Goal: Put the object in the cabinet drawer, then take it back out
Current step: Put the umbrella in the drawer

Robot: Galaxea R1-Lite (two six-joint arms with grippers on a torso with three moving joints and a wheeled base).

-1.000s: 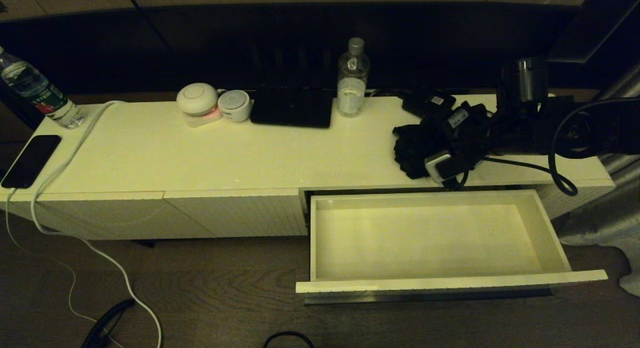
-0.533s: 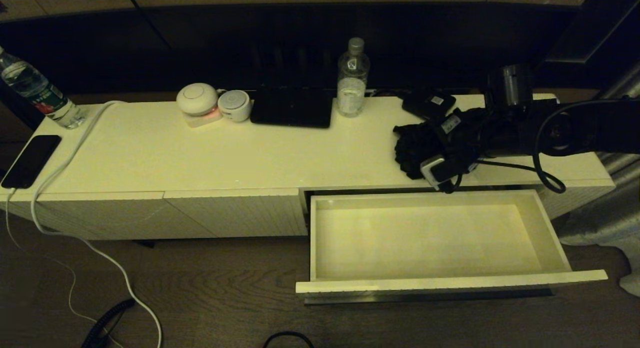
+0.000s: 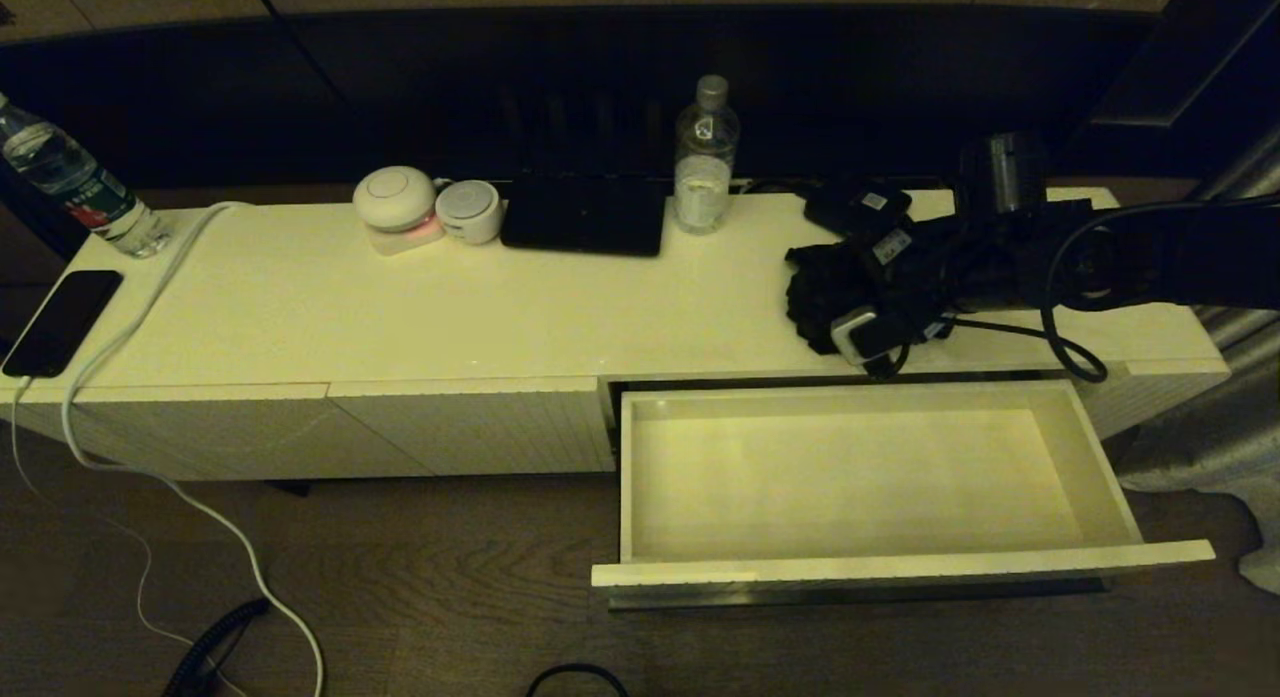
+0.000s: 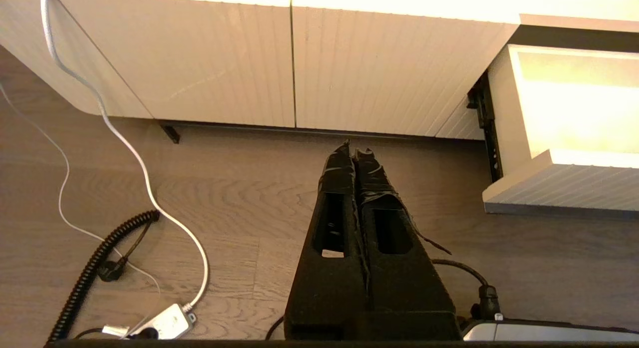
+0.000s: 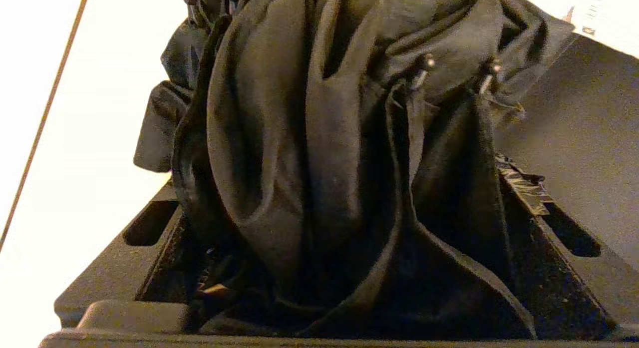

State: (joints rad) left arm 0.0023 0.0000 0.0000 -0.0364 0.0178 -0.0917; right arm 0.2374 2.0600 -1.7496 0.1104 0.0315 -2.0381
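— Where do we see the black fabric bundle (image 3: 825, 292)?
— On the cabinet top (image 3: 420, 307), behind the pulled-out drawer (image 3: 860, 472).
— Our right gripper (image 3: 850, 302)?
— Its fingers (image 5: 150, 228) are spread wide, one on each side of the bundle; we see no squeeze.
— Our left gripper (image 4: 355, 151)?
— Pressed together, low over the floor (image 4: 239, 208).
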